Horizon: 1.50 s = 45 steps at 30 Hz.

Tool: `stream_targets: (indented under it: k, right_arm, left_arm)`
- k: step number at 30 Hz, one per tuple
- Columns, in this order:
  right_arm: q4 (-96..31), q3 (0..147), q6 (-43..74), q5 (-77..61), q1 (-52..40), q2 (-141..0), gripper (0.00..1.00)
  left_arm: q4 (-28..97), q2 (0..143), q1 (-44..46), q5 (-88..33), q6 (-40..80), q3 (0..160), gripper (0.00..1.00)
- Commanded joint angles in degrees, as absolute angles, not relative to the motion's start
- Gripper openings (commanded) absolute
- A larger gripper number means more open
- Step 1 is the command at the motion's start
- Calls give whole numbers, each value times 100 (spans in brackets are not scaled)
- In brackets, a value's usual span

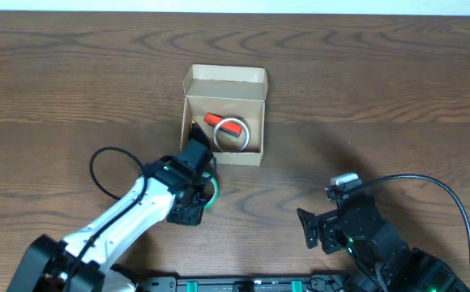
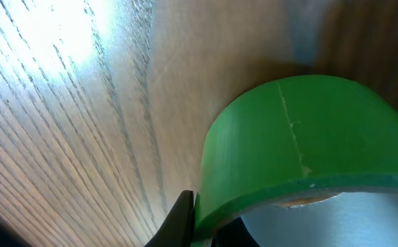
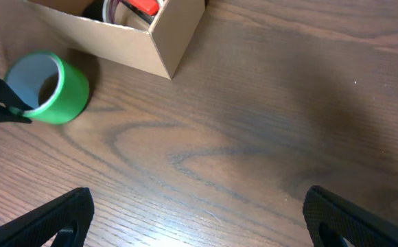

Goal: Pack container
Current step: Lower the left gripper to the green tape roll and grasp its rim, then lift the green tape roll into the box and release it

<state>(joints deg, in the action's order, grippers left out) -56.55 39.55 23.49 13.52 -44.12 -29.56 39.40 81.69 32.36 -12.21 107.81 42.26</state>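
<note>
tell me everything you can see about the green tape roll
The green tape roll is a wide glossy green band on a pale grey-white core, with a faint seam line across its outer face. It is upright, open end toward the left gripper, whose black fingers pinch its wall. It is outside the container, close to one corner, low over the wood table; whether it touches the table is unclear.

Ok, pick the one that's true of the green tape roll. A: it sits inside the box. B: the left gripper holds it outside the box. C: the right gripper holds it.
B: the left gripper pinches the rim of the green tape roll beside the cardboard box, not inside it.
</note>
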Motion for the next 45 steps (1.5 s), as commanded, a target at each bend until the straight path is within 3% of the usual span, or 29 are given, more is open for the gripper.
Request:
stream_targets:
  k: [1,10,14,23,33,45]
  right_arm:
    - [-5662,3953,2397,1389,-4445,-2926,99]
    - [-5662,3953,2397,1389,-4445,-2926,99]
    - [-5662,3953,2397,1389,-4445,-2926,99]
    - [-5662,3953,2397,1389,-4445,-2926,99]
    - [-5662,3953,2397,1389,-4445,-2926,99]
    - [-5662,3953,2397,1389,-4445,-2926,99]
  left_arm:
    - [4005,7500,3247,-893,10779,4195,5]
    - [4921,6322,3269,-108,10580,5072,6]
    - [5457,6810,3269,228,10165,6224,6]
    - [5363,8726,3142,148,9511,8075,6]
    - [4305,10055,2646,-755,9564,8195,6]
    - [4303,10451,2359,-1068,10562,8191,5]
